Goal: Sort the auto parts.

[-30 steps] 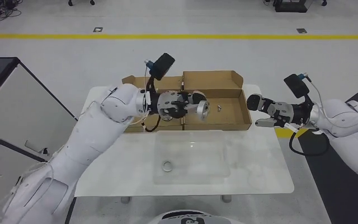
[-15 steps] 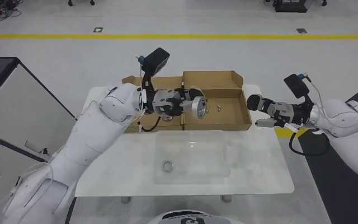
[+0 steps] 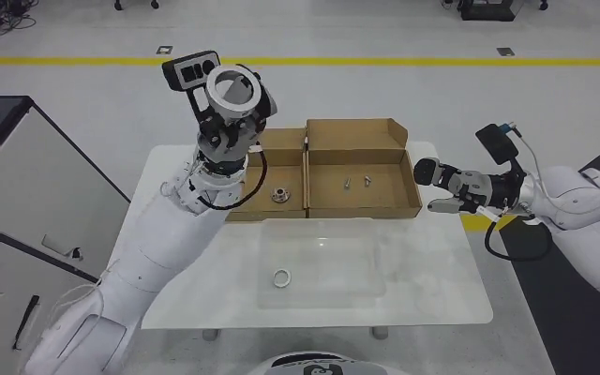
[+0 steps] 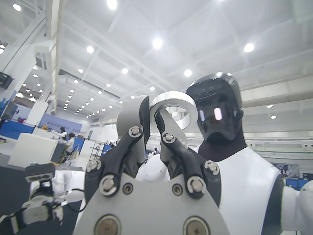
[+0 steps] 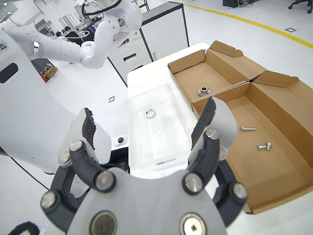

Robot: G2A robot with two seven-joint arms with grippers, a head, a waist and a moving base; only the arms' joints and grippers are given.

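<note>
My left gripper (image 3: 228, 105) is raised high above the table's back left. It is shut on a large metal ring (image 3: 232, 89), one finger inside the ring (image 4: 173, 110) and one outside its wall. My right gripper (image 3: 427, 187) hangs open and empty beside the table's right edge. Two open cardboard boxes stand at the back. The left box (image 3: 281, 169) holds a flanged metal part (image 3: 279, 195). In the right box (image 3: 380, 199) lie three bolts (image 3: 347, 183) (image 3: 367, 179). A clear tray (image 3: 337, 262) at the table's middle holds a small ring (image 3: 280, 277).
A grey cabinet (image 3: 47, 178) stands just left of the white table (image 3: 431, 291). In the right wrist view the open gripper (image 5: 149, 108) faces the tray (image 5: 166, 147), the boxes (image 5: 269, 113) and the left arm (image 5: 97, 47).
My left arm has swung the large ring up from well above the boxes to high above the back left, wrist turned upward. The right arm has kept still.
</note>
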